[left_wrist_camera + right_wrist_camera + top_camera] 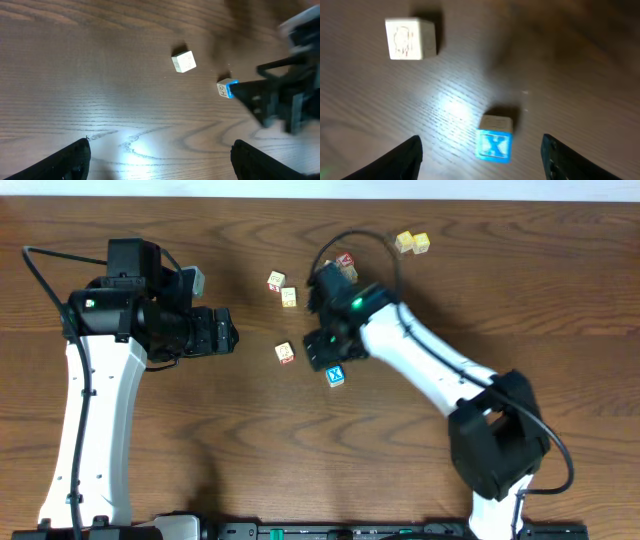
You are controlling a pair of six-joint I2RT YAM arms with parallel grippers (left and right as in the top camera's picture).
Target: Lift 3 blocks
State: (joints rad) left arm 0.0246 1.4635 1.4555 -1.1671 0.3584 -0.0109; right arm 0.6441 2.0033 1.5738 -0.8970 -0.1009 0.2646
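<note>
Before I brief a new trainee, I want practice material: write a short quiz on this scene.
1. The small blue wooden cube with a white X sits: A on the table; B atop another cube; C inside a bowl.
2. True or false: the right gripper is clamped on that cube.
3. Fill in: the left gripper holds ____.
Key: 1 A; 2 false, jaws open; 3 nothing.

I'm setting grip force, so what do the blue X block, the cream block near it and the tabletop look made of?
Blue X block: probably wood, pale side, glossy blue painted top face with white letter.
Cream block: likely wood, matte, faint embossed picture.
Table: wood or wood-look laminate, dark grain, slight sheen under the light.
</note>
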